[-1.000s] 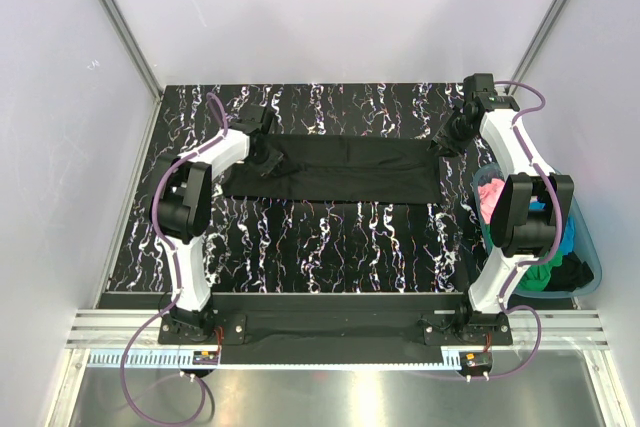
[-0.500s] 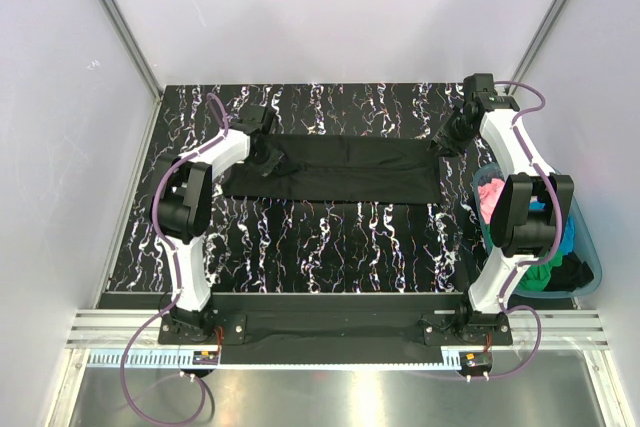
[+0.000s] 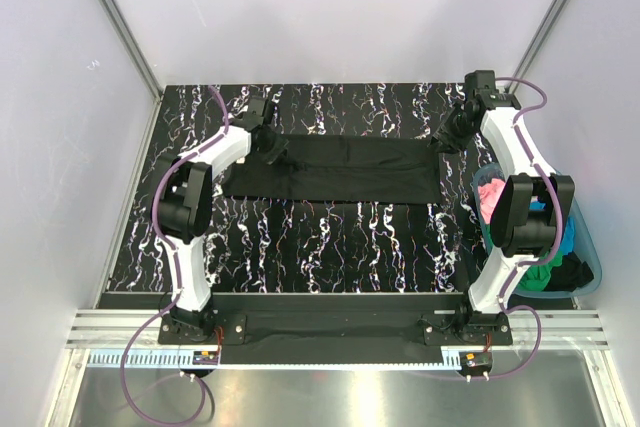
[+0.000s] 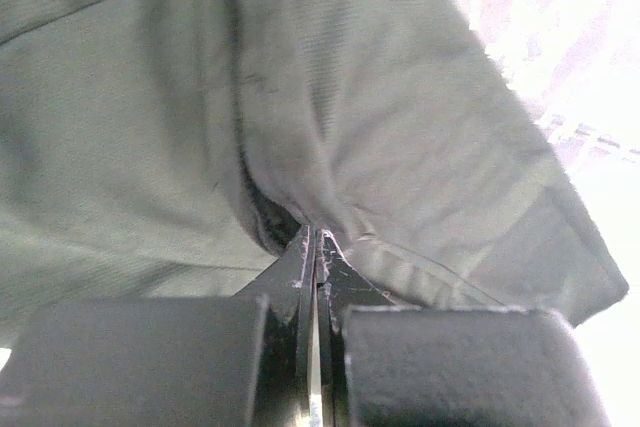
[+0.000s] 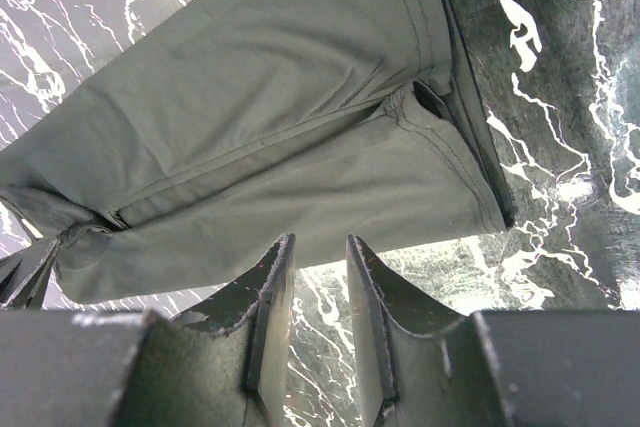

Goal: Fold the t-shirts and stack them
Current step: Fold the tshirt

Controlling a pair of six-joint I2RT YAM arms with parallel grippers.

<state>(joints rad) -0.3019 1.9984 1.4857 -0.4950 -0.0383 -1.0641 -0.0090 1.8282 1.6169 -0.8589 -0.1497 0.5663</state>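
Looking from above, you have the black t-shirt point(image 3: 350, 169) lying as a long band across the far worktop point(image 3: 330, 247), with the left claw point(image 3: 272, 152) at its left end and the right claw point(image 3: 447, 139) at its right. Your left wrist view shows that claw clamped on a pinch of cloth, so lift gently. Your right wrist view shows jaws apart and empty just beside the shirt's edge: bring them over both layers and close before folding.

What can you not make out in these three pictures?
- Top view: the count of shirts in the translucent teal plastic tub; the white right arm covers them.
- Left wrist view: the table; the large black cloth t-shirt fills the frame, glare whitens the corner.
- Top view: how the left gripper grips; too small, black on black cloth.
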